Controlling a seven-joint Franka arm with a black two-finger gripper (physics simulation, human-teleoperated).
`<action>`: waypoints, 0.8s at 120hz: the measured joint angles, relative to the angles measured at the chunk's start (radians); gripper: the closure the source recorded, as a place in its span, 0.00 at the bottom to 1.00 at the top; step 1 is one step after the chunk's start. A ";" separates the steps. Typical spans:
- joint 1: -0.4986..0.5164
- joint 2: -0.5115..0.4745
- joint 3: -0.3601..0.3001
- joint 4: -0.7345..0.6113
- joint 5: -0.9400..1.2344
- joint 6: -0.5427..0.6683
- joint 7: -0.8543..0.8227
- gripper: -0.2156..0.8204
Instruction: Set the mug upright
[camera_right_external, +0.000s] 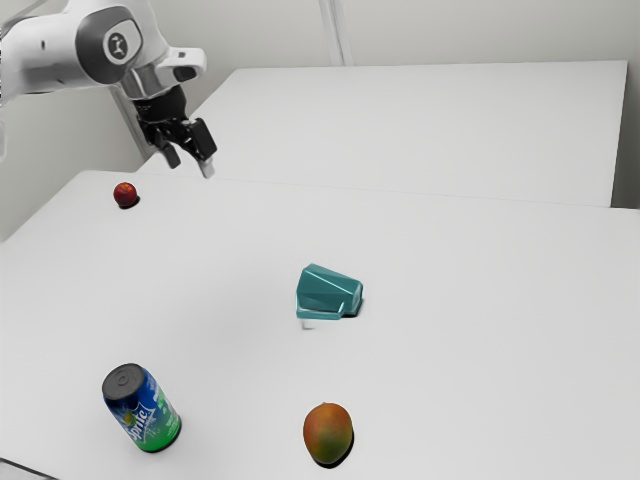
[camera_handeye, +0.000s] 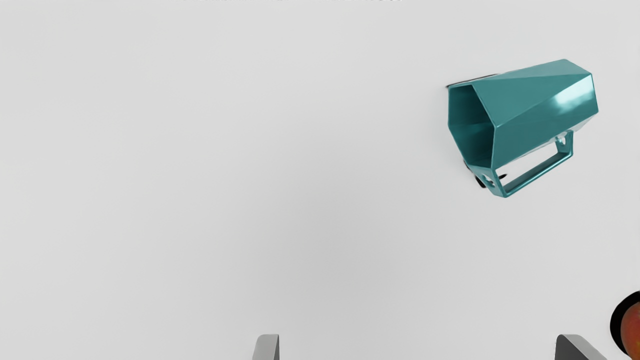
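My gripper (camera_right_external: 190, 166) hangs above the table's far left part in the exterior view, well apart from the mug. In the wrist view the gripper (camera_handeye: 417, 347) is open, its fingers wide apart with nothing between them. The teal faceted mug (camera_right_external: 330, 290) lies on its side near the middle of the table. In the wrist view the mug (camera_handeye: 540, 107) shows its dark hollow mouth, and its angular handle sticks out along one side.
A small red ball-like fruit (camera_right_external: 125, 194) rests on the white table (camera_right_external: 450, 380) below and left of the gripper in the exterior view. Nearer the camera stand a green-and-blue Sprite can (camera_right_external: 143, 408) and an orange-green mango (camera_right_external: 328, 433). Part of a reddish fruit (camera_handeye: 631, 330) shows at the wrist view's edge.
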 joint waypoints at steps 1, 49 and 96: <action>-0.002 0.000 0.000 0.000 0.000 0.000 -0.001 0.21; -0.140 0.034 0.128 -0.138 -0.247 0.099 -0.030 0.21; -0.165 0.160 0.133 -0.248 -0.623 0.224 -0.056 0.21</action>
